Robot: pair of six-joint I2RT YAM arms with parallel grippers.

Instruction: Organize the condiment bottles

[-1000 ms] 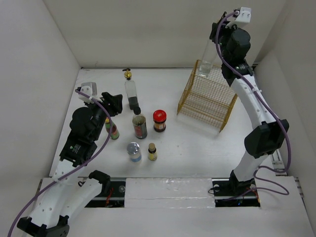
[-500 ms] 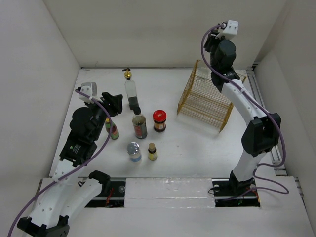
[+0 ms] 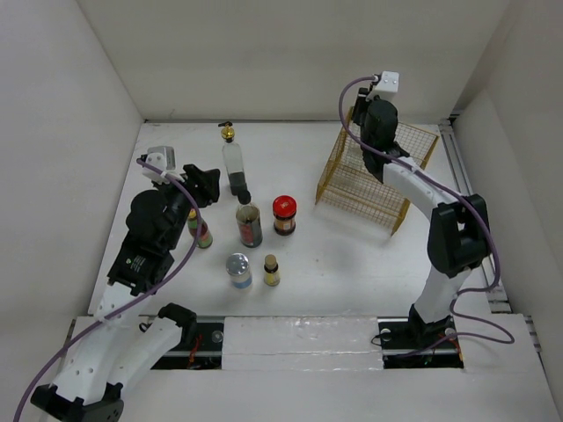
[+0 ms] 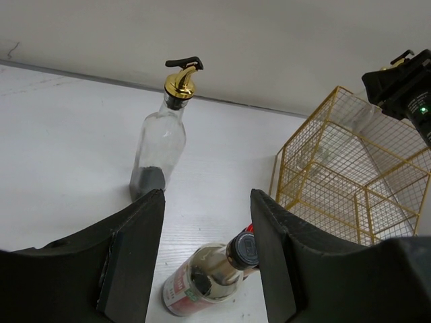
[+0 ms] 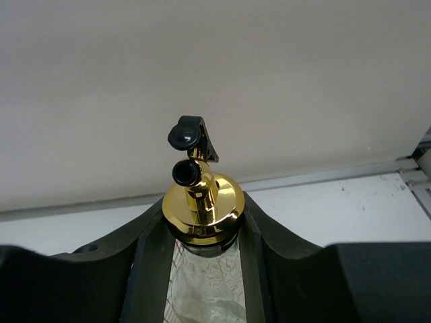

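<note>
The tall clear gold-spouted bottle (image 5: 202,202) stands upright in the right tool (image 5: 202,225). Its long axis is vertical, the spout and black flip cap rise above the fingers, and the glass body hangs straight down below them. The fingers are closed against the neck just under the gold collar, one on each side.

The bottle is at the far right corner of the counter, directly over the gold wire basket (image 4: 323,175). In the left wrist view a pale glass shape shows through the mesh, so the body seems to be partly inside the basket already. Whether its base touches the basket floor cannot be told.

The coming move therefore looks like the last bit of a straight descent along the bottle's own axis and then a release. The right arm is the only one near enough for it.

The left tool (image 4: 207,202) has its fingers spread wide and holds nothing. It hovers near the left edge, to the left of the dark black-capped jar (image 3: 249,221).

The second gold-spouted bottle (image 3: 233,163) and the smaller jars stand well apart from the basket, toward the left-centre of the counter.
</note>
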